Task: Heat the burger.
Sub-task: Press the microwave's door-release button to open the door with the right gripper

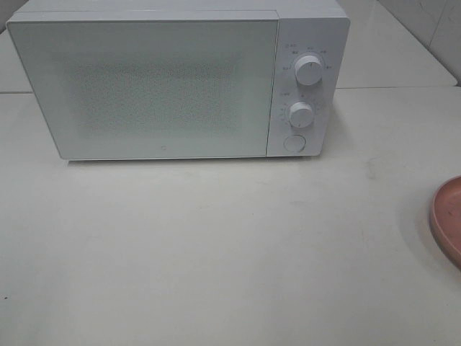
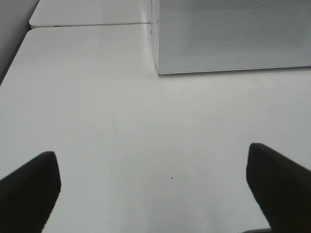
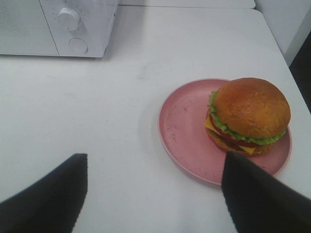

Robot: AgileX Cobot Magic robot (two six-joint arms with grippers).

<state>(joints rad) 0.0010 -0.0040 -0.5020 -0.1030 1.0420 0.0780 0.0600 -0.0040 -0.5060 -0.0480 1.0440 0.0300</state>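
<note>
Left gripper [image 2: 153,191] and right gripper [image 3: 154,194] wide, empty. Burger [image 3: 250,114] off-centre on plate [image 3: 184,128], 4 o'clock of shut microwave [image 1: 144,86]: grab may tip plate.

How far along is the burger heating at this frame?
Done: nothing visible; the microwave is shut and the burger sits on the pink plate. In hand: nothing; the left gripper and right gripper are both open, empty. Left: opening the door, loading the burger, closing, starting.
</note>
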